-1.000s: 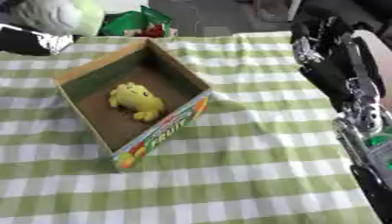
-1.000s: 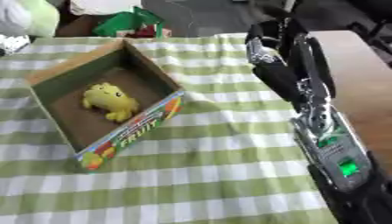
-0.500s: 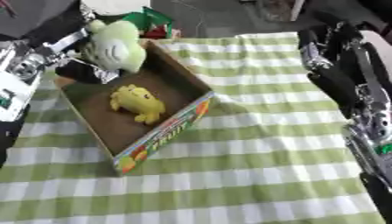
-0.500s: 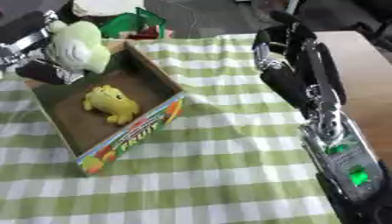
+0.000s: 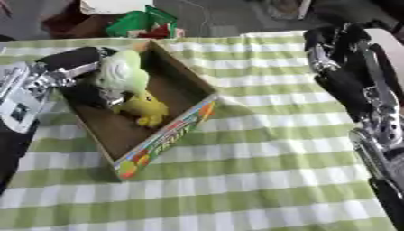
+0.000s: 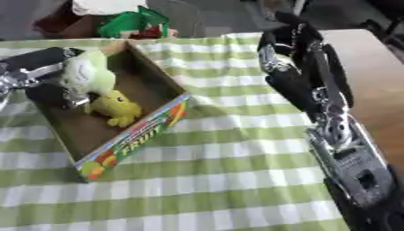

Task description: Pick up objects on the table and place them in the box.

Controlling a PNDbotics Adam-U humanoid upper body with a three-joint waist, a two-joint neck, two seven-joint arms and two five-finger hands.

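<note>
Inside the cardboard box (image 5: 180, 135), the left hand (image 5: 88, 67) has its fingers curled round a pale green plush toy (image 5: 122, 74), holding it over the box's far end. Just below that hand a yellow plush toy (image 5: 144, 107) lies on the box floor. The right hand (image 6: 277, 49) hovers well apart over the checked tablecloth (image 5: 260, 167), fingers curled, holding nothing.

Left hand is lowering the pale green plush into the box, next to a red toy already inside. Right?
Not quite. The toy already in the box is yellow, not red; the left eye view shows it. The rest holds: the left hand has the pale green plush over the box beside it.
</note>
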